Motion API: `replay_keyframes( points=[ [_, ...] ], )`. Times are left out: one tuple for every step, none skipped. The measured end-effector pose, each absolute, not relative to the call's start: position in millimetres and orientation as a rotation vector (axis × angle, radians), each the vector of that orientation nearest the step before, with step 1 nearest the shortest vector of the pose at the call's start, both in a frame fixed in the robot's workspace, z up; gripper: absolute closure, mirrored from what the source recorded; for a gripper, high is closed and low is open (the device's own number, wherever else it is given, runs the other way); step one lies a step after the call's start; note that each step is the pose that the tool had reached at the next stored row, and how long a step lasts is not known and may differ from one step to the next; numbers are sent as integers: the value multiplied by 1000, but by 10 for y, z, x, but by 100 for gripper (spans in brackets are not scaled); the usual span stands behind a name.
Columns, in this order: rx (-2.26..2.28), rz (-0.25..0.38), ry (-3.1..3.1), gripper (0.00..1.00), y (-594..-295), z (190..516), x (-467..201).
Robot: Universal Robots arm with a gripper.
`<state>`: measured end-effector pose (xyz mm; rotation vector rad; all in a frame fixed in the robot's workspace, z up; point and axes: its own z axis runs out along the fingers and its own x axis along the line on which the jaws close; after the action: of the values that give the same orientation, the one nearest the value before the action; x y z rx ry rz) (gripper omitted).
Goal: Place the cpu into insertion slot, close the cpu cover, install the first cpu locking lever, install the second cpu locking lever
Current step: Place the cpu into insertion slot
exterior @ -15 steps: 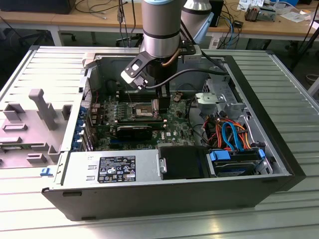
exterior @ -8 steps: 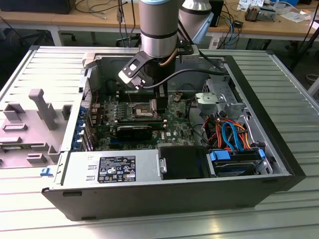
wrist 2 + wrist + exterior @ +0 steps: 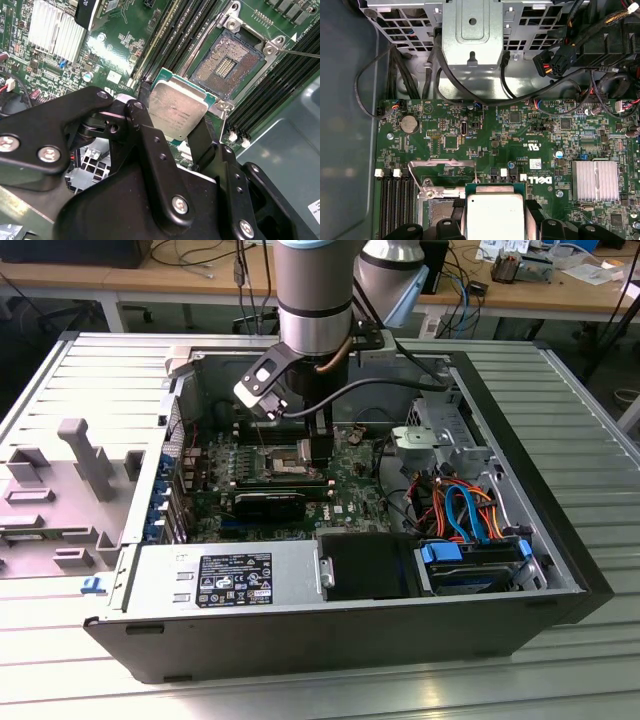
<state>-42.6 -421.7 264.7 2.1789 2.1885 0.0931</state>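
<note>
A ribbed silver metal bench (image 3: 590,420) carries a large black and grey computer case (image 3: 300,635), lying on its side with its panel off. A grey robot arm (image 3: 312,290) reaches down into the case over a green motherboard (image 3: 350,490). At the arm's tip, the black two-fingered end effector (image 3: 176,120) is clamped on the edges of the cpu (image 3: 177,107), a small flat square chip with a dull silver top, and holds it clear of the board. Just beside and below the end effector lies the insertion slot (image 3: 227,65), a square socket with a dark, gold-tinted centre and a silver rim. Its contacts are uncovered and the chip is not seated in it. In the first wrist view the chip (image 3: 495,215) sits between the end effector's fingers (image 3: 457,220). Just beyond them is the cpu cover (image 3: 440,163), a thin silver frame plate swung off the socket.
</note>
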Motion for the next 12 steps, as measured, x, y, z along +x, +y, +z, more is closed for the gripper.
replay_keyframes(
  points=[
    [2179,93,2189,45,-4217,2647,-426],
    [2179,93,2188,45,-4217,2647,-428],
    [2179,93,2188,45,-4216,2646,-431],
    [2179,93,2189,45,-4216,2647,-431],
    [2179,93,2189,45,-4216,2647,-433],
    [2179,93,2189,45,-4217,2647,-434],
    [2179,93,2189,45,-4217,2647,-434],
    [2179,93,2189,45,-4217,2647,-435],
    [2179,93,2189,45,-4217,2647,-436],
    [2179,93,2189,45,-4217,2647,-436],
    [2179,93,2189,45,-4217,2647,-437],
    [2179,93,2189,45,-4217,2647,-439]
  ],
)
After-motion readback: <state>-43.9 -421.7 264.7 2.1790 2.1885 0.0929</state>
